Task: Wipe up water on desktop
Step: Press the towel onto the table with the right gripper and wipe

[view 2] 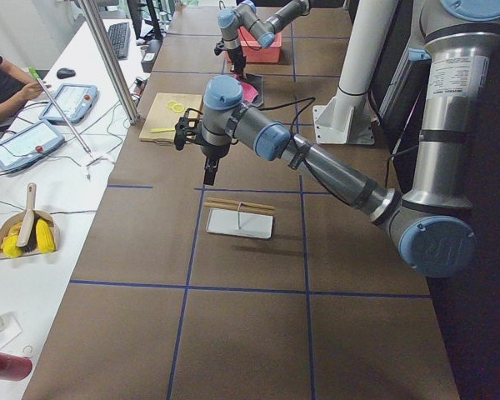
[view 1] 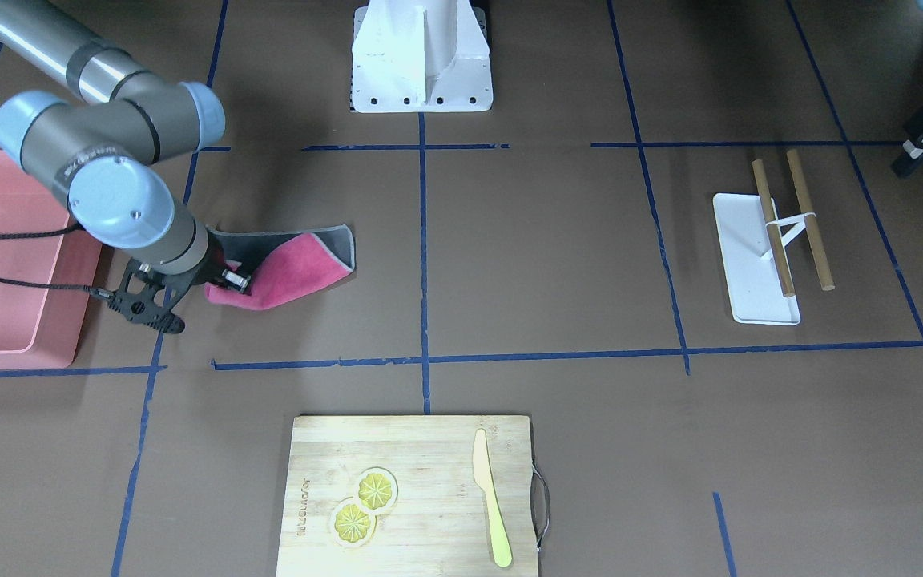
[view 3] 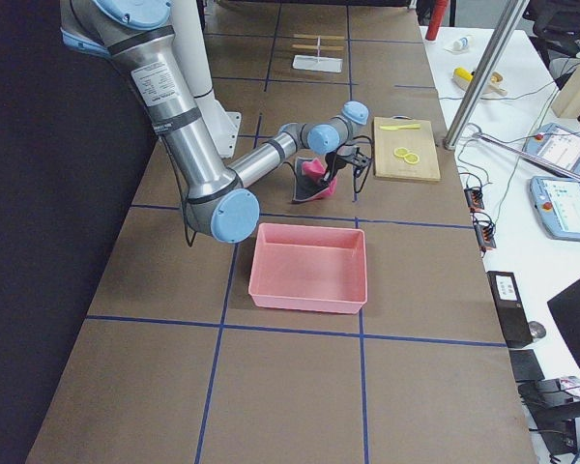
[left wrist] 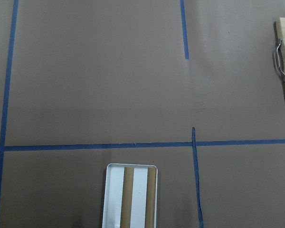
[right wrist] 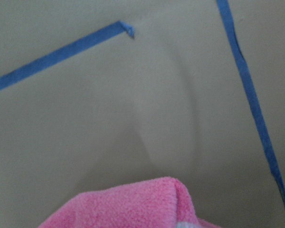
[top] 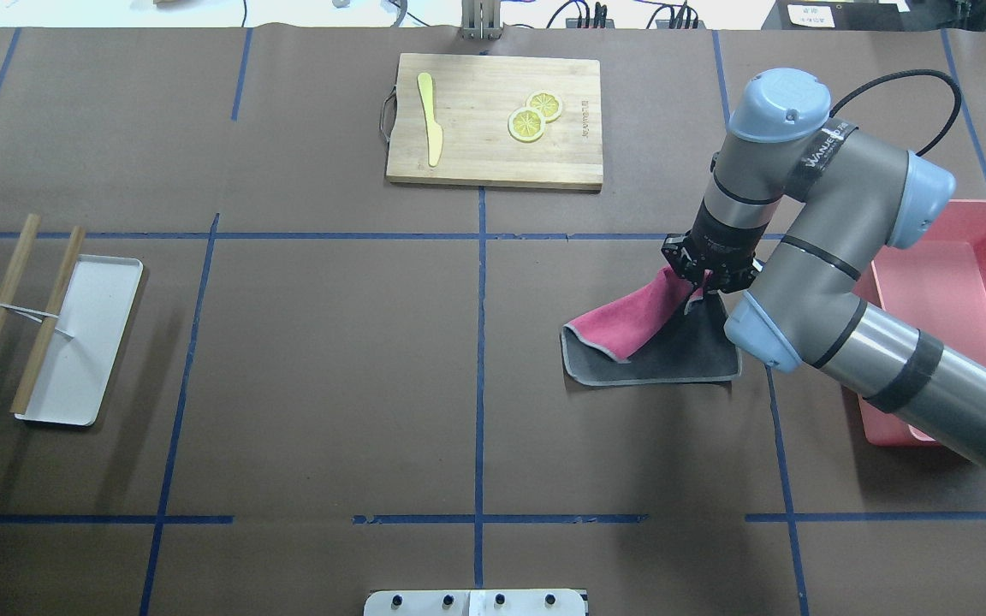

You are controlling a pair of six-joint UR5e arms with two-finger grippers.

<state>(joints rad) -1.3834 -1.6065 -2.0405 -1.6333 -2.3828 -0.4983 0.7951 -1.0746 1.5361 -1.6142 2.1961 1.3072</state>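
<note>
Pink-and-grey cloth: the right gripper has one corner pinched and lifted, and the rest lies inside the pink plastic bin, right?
No. The right gripper has one corner of the pink-and-grey cloth pinched and lifted, but the rest lies on the dark-brown taped desktop, beside the pink plastic bin, not inside it. The overhead exterior view shows this.

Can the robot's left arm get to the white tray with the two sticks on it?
Probably yes. The left gripper hangs above the desktop close to the white tray, and nothing stands between them. The two sticks are held up lengthwise above the tray.
</note>
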